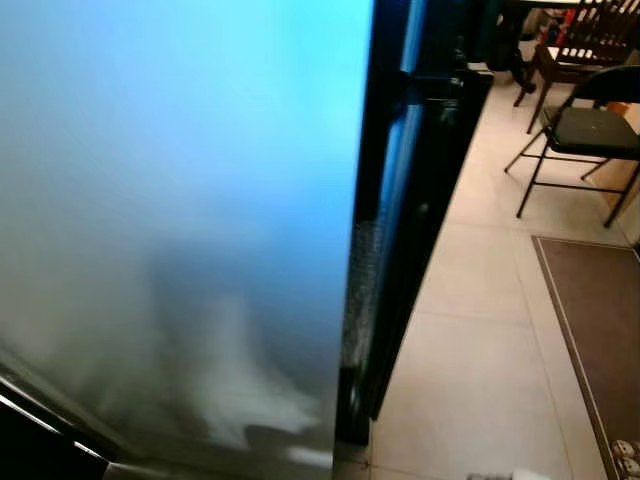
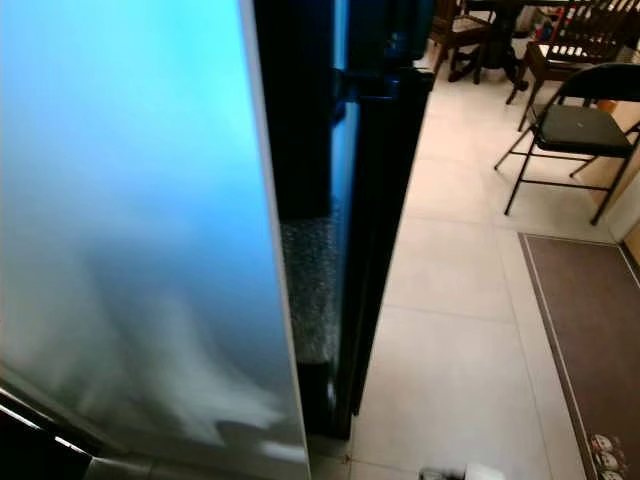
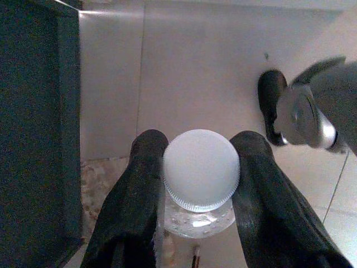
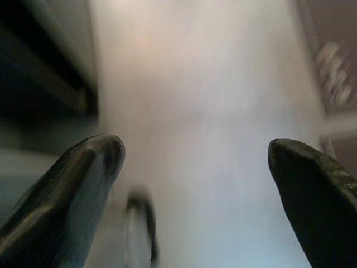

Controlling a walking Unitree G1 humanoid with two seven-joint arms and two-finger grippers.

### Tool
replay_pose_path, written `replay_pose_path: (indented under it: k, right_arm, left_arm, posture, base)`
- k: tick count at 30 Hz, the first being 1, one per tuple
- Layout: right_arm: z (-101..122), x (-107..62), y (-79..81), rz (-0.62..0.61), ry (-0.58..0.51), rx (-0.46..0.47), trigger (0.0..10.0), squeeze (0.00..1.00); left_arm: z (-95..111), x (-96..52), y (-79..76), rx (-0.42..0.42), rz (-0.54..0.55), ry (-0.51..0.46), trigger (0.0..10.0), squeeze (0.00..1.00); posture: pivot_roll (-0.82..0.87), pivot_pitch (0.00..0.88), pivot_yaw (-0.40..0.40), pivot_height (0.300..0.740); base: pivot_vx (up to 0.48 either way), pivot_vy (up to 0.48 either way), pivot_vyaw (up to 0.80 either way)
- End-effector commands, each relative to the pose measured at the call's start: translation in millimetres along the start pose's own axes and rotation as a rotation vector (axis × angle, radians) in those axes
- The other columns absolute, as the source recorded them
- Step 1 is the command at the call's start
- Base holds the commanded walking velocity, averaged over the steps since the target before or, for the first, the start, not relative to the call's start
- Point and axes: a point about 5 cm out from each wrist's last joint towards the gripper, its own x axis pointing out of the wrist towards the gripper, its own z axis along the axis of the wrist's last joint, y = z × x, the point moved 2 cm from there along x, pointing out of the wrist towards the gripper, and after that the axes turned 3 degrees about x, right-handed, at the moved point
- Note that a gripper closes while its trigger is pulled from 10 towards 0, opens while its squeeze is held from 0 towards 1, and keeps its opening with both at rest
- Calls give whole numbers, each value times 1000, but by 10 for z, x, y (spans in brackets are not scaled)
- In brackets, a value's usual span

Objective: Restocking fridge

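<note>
A fridge door (image 1: 170, 220) with a smooth, pale blue-grey face stands very close in front of me and takes up the left of the eye views. Past its edge runs the dark fridge body (image 2: 370, 200). In the left wrist view my left gripper (image 3: 201, 167) is shut on a clear plastic bottle with a white ribbed cap (image 3: 201, 168), held over pale floor tiles. In the right wrist view my right gripper (image 4: 195, 162) is open, nothing between its fingers, above the tiled floor.
Pale floor tiles (image 1: 480, 330) stretch to the right of the fridge. A brown mat (image 1: 600, 320) lies at the right edge. A black folding chair (image 1: 585, 130) and wooden dining chairs (image 2: 570, 40) stand at the back right. My right gripper (image 3: 301, 111) shows in the left wrist view.
</note>
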Motion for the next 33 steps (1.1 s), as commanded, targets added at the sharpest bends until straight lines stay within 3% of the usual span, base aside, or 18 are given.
replay_pose_path:
  k: [1,7,12,15,21,28,33]
  right_arm:
    - [945,162,16,1,-344,2,10000,0]
    - [1181,73,125,18,-509,-129,10000,0]
    - [1331,-18,214,56,-608,-157,10000,0]
    - [1391,-162,415,217,-668,-221,10000,0]
    - [1439,-413,611,455,-723,-234,10000,0]
    - [1654,-548,758,508,-763,-255,10000,0]
    - [1813,-549,867,519,-782,-184,10000,0]
  left_arm:
    - [-23,-5,15,-2,7,4,10000,0]
    - [-10,-4,19,-6,10,-2,10000,0]
    - [14,2,-12,-7,8,-9,10000,0]
    - [40,7,-23,-19,15,-15,10000,0]
    - [64,14,-49,-19,12,-17,10000,0]
    - [117,25,-94,-18,7,-23,10000,0]
    - [136,29,-96,-20,7,-25,10000,0]
  posture:
    - [-11,0,0,740]
    - [-18,0,-2,740]
    - [-11,0,-11,740]
    - [-14,0,-16,740]
    - [-20,0,-18,740]
    - [-22,0,-24,740]
    - [-15,0,-33,740]
  base:
    - [0,0,0]
    - [0,0,0]
    - [0,0,0]
    - [0,0,0]
    - [0,0,0]
    - [0,0,0]
    - [0,0,0]
